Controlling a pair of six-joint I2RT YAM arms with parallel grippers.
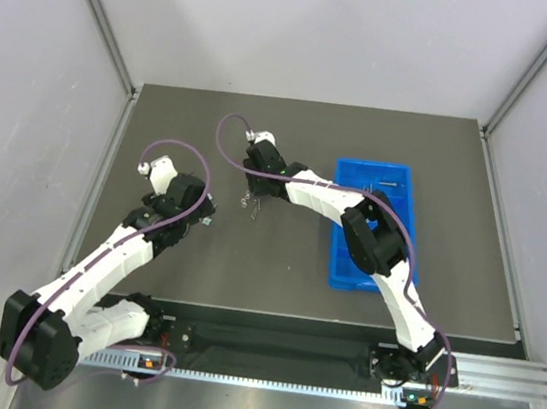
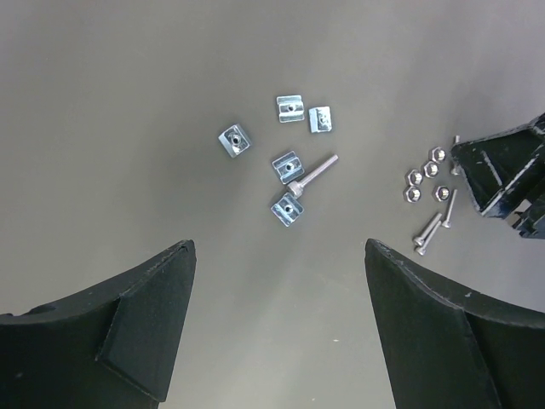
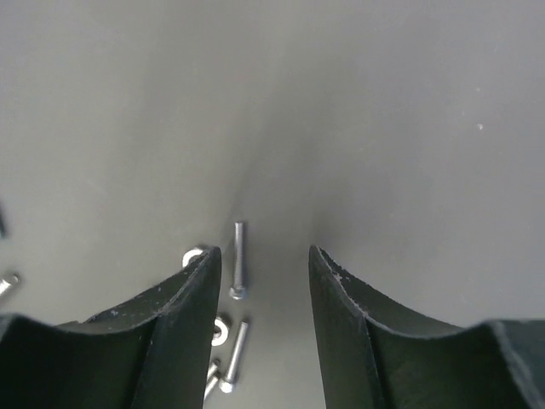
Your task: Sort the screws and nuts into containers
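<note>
Between the jaws of right end effector (image 3: pixel 263 252), parted, one screw (image 3: pixel 239 260), lying loose

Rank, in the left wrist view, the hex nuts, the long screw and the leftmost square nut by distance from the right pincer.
1. Small silvery hex nuts, beside the right pincer.
2. Long silvery metal screw, centre.
3. Leftmost square silvery nut, far left.

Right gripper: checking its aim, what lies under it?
A screw lies on the table between its fingers. Nuts and further screws are partly covered by one finger.
</note>
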